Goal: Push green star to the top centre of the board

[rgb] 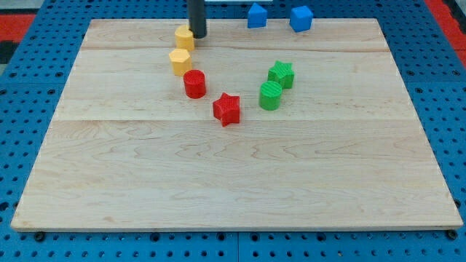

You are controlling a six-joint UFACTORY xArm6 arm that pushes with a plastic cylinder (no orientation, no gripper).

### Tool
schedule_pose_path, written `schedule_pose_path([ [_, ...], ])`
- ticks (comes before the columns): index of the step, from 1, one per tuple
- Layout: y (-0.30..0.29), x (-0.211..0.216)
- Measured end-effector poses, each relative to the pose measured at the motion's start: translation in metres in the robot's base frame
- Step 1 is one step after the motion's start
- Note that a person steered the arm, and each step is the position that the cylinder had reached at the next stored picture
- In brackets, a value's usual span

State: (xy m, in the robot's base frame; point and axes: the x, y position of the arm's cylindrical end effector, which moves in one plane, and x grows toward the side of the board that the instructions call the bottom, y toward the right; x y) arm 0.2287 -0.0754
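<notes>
Green star (281,73) sits right of board centre, green cylinder (270,95) touching its near-left side. Far centre edge open, likely target. My tip (197,34), bare rod without jaws, far left, beside yellow block (184,37), well apart from star.

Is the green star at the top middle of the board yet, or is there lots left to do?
Nothing looks done yet: the green star still sits right of the middle, touching the green cylinder just below it. My tip is up near the top edge, beside the upper yellow block, far left of the star. Still left: getting my tip under the star and pushing it up and a little left to the top centre.
</notes>
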Motion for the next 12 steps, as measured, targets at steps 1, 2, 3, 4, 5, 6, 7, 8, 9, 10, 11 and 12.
schedule_pose_path([
  [1, -0.011, -0.030],
  [2, 0.001, -0.036],
  [3, 0.023, -0.036],
  [4, 0.046, -0.035],
  [5, 0.073, -0.036],
  [6, 0.104, -0.033],
  [7, 0.141, -0.024],
  [8, 0.159, -0.001],
  [9, 0.172, 0.039],
  [10, 0.211, 0.085],
  [11, 0.199, 0.126],
  [12, 0.141, 0.127],
])
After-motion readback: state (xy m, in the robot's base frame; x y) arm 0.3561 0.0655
